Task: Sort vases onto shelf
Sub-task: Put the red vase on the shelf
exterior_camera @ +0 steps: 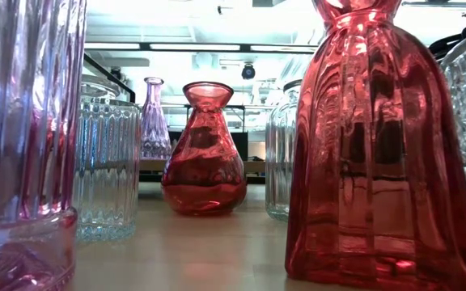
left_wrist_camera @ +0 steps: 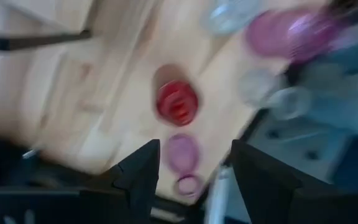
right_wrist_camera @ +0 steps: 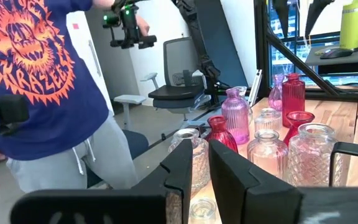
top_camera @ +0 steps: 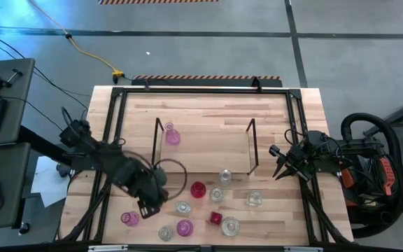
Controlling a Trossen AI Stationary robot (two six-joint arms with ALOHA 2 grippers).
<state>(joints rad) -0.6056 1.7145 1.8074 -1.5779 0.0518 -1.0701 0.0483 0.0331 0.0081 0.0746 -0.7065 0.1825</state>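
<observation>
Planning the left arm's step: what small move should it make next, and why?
Probably lower the open left gripper over the pink vase just ahead of its fingers and close. Only one pink vase stands on the shelf; the rest crowd the table's front.

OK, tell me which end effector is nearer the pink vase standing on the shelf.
Left. The left end effector hangs over the table in front of the shelf, diagonally off the pink vase. The right end effector waits past the shelf's far end, farther off.

A tall red vase (exterior_camera: 379, 153) stood close by. A smaller red vase (exterior_camera: 205, 153) stood behind, between ribbed clear vases (exterior_camera: 108, 162).
</observation>
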